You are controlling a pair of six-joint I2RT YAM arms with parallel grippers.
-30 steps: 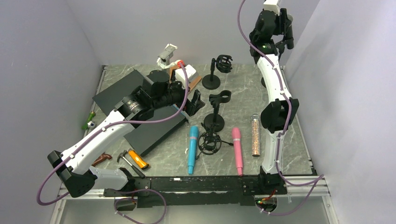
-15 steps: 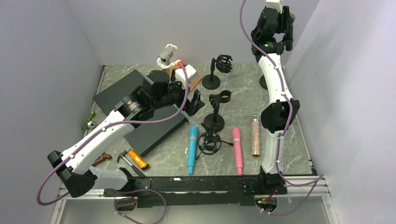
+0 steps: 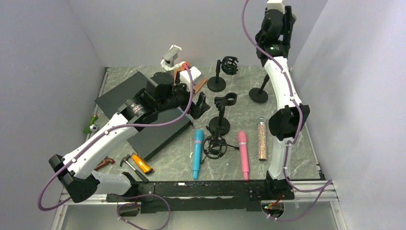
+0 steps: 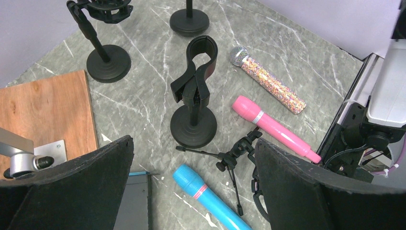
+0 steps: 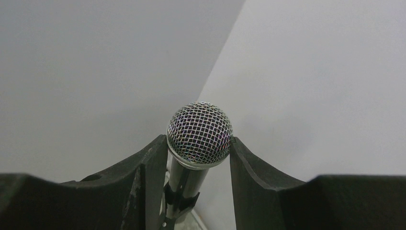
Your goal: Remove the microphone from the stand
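Up high, your right arm has swung a little left, and the stand [image 3: 259, 94] slid out with it. Your right claw [image 5: 198, 140] squeezes the microphone [image 5: 199, 132]. It points straight up, and its clip [image 5: 179, 199] looks still on. Pull up along that line. Your left claw [image 4: 194, 140] is wide open, far away.

Three microphones lie on the near half of the counter [image 3: 249, 115]: the left-hand microphone [image 3: 197, 153], the middle microphone [image 3: 243, 154] and, slightly farther back, the right-hand microphone [image 3: 262, 139]. A tipped tripod shock mount [image 3: 215, 146] lies between the first two. Just behind it stands the clip stand [image 3: 221, 115], with the left claw [image 3: 200, 105] to its left. Farther back is the shock-mount stand [image 3: 221, 72]. Right of that is the far-right stand [image 3: 259, 93], whose fourth microphone [image 5: 199, 125] sits between the right claw's [image 5: 198, 143] fingers. A hammer [image 3: 136, 164] lies near left.
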